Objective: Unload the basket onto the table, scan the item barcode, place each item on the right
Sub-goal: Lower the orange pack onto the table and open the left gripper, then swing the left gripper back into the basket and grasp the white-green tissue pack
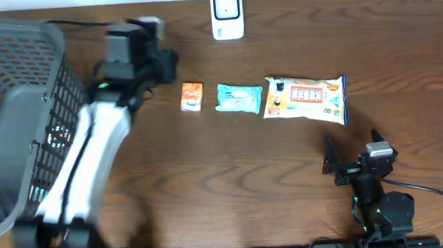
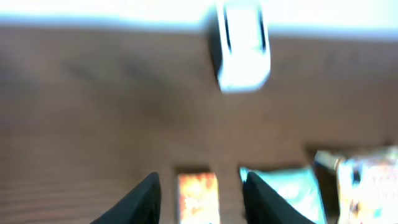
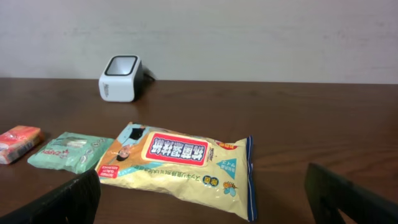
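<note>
Left gripper (image 1: 164, 65) jaws parted, empty, high above table | right gripper (image 1: 354, 155) wide open, empty, by near edge | orange packet flat, toward far edge, long axis far-to-near | count: 3 packs in a row (orange packet, teal packet (image 1: 239, 98), yellow bag (image 1: 306, 98)); 1 scanner (image 1: 227, 12), far edge; 1 basket (image 1: 16, 91), left edge | dark wood table (image 1: 247, 161), pale wall (image 3: 249, 31)
</note>
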